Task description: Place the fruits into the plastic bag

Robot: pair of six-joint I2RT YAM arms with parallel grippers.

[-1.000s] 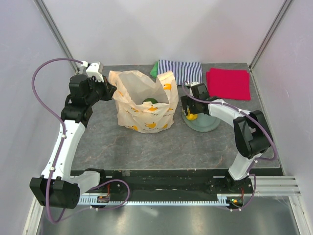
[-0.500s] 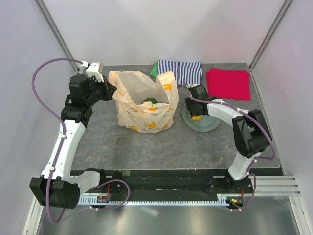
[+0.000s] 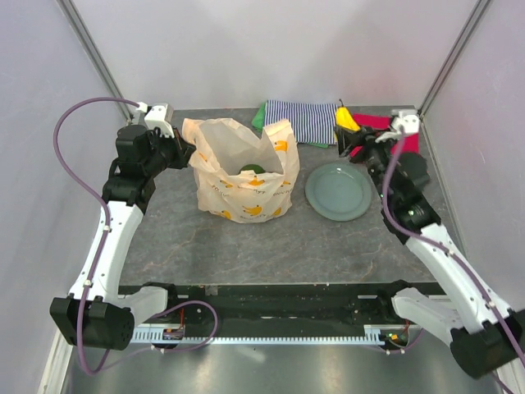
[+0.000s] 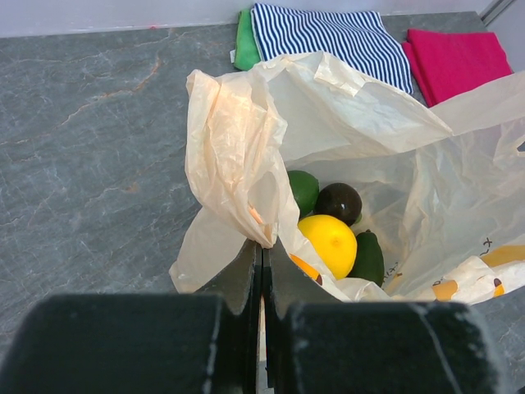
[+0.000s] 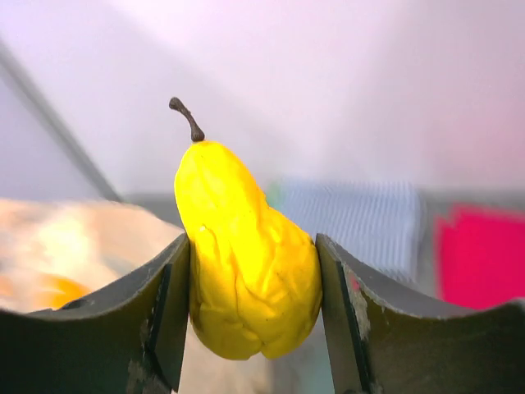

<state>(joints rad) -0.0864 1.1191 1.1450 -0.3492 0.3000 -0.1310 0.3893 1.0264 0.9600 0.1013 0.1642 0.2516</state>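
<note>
Your left jaws are pressed fully together on a fold of the plastic bag (image 4: 361, 123) at its rim. The bag stands left of the middle of the bench (image 3: 246, 242), towards the far edge, with its mouth gaping. Look inside it through the left wrist camera: a yellow lemon (image 4: 328, 242) lies in the middle, a green lime (image 4: 302, 190) behind it, a glossy near-black round fruit (image 4: 338, 203) beside the lime, and a dark green fruit (image 4: 369, 256) against the lemon's right side.

Your right jaws stand partly apart, clamped on the fat lower half of the yellow pear (image 5: 246, 263), stem up. They hold it off the bench near the far right corner, over where the striped cloth (image 3: 303, 119) meets the red cloth (image 3: 394, 139). The grey-green plate (image 3: 338, 197) sits just right of the bag, not touching it.
</note>
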